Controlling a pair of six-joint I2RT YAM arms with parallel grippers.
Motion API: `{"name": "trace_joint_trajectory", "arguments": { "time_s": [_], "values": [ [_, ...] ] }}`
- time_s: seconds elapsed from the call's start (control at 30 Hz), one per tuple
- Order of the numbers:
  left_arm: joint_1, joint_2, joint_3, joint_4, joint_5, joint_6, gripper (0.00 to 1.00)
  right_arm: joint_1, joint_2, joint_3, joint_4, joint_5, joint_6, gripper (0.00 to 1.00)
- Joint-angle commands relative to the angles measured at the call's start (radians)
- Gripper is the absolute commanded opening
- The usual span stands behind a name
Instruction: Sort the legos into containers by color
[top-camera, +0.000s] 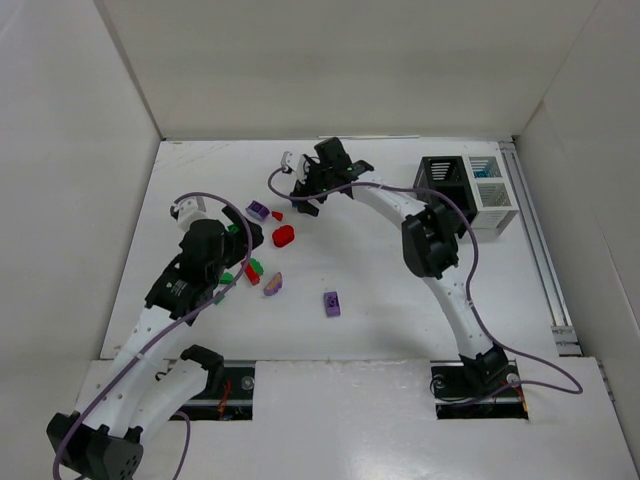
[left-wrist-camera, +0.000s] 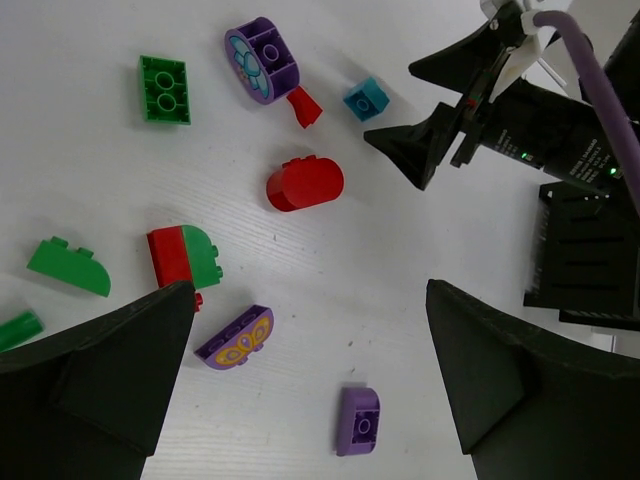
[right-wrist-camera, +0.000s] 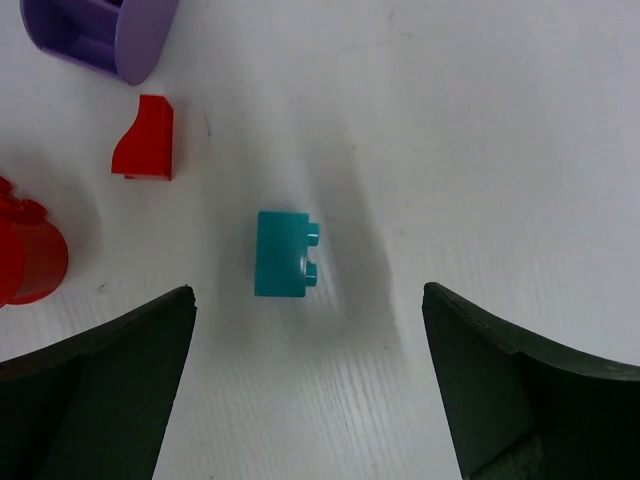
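The top view looks steeply down from above and behind the arm bases (top-camera: 480, 372), taking in the whole desk (top-camera: 380, 300) from afar. The left wrist view looks down between its fingers (left-wrist-camera: 100, 370) from mid-height; the right wrist view hangs far closer to the desk, and both share the teal brick (right-wrist-camera: 282, 254).

The legos (top-camera: 283, 236) lie scattered on the table (top-camera: 375, 290), left of the containers (top-camera: 488, 195).

2 white-and-black arms (top-camera: 455, 300), purple, perhaps braided cables (left-wrist-camera: 603, 100)
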Motion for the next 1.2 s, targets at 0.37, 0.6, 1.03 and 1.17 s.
{"name": "trace_joint_trajectory", "arguments": {
  "time_s": [0.37, 0.6, 1.03, 1.17],
  "values": [
    [0.003, -0.003, -0.019, 0.052, 0.010, -0.001, 0.99, 0.012, 0.088, 0.119, 0.105, -0.019, 0.096, 0.80],
    [0.003, -0.003, -0.028, 0.052, 0.010, -0.001, 0.99, 0.012, 0.097, 0.094, 0.160, -0.046, 0.123, 0.46],
    [0.003, 0.079, -0.028, 0.061, 0.041, -0.010, 0.99, -0.029, -0.350, -0.253, 0.346, -0.140, 0.168, 0.00],
    [0.003, 0.089, -0.028, 0.072, 0.052, -0.010, 0.99, -0.130, -0.592, -0.487, 0.367, -0.108, 0.180, 0.00]
  ]
}}
